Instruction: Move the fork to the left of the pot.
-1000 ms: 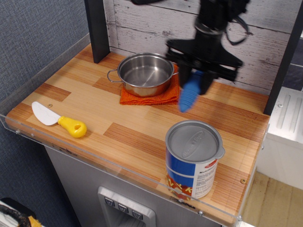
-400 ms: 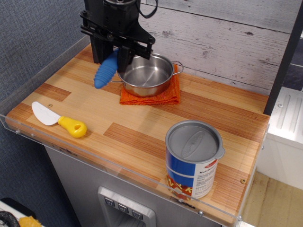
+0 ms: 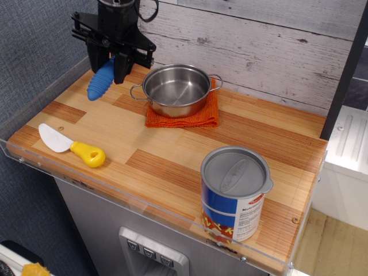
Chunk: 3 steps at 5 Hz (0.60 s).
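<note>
The shiny steel pot (image 3: 176, 89) with two loop handles sits on an orange cloth (image 3: 184, 117) at the back of the wooden counter. My black gripper (image 3: 109, 65) is to the left of the pot, above the counter's back left part. It is shut on the fork (image 3: 100, 80), whose ribbed blue handle hangs down and to the left, well above the wood. The fork's tines are hidden between the fingers.
A white-bladed knife with a yellow handle (image 3: 72, 147) lies near the front left edge. A blue-and-white tin can (image 3: 234, 192) stands at the front right. A clear guard rims the counter (image 3: 138, 201). A plank wall (image 3: 270, 52) stands behind.
My gripper has carried the fork from the right of the pot, across it, to its left side and a little further left.
</note>
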Available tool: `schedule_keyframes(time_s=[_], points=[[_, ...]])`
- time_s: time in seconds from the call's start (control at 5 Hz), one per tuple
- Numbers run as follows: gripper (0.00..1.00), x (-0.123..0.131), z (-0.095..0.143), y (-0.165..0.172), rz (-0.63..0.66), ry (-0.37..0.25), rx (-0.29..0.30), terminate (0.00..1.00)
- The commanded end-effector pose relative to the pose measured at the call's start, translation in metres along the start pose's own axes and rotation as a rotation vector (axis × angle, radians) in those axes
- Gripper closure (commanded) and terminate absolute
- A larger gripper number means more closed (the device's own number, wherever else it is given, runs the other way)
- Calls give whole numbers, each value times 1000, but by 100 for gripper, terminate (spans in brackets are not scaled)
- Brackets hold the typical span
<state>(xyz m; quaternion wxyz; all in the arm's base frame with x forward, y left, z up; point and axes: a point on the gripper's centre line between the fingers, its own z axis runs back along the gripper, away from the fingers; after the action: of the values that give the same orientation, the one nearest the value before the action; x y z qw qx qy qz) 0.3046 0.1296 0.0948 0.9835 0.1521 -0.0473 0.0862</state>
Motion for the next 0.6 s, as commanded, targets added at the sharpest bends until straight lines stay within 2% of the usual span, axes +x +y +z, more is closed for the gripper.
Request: schedule_keyframes(time_s=[0.0,0.2,0.4], points=[[100,17,-17,23,-41,-88,-17,0],[100,23,-35,25,-48,-102,-31,0],[100,29,-41,20,-93,-146,-67,0]])
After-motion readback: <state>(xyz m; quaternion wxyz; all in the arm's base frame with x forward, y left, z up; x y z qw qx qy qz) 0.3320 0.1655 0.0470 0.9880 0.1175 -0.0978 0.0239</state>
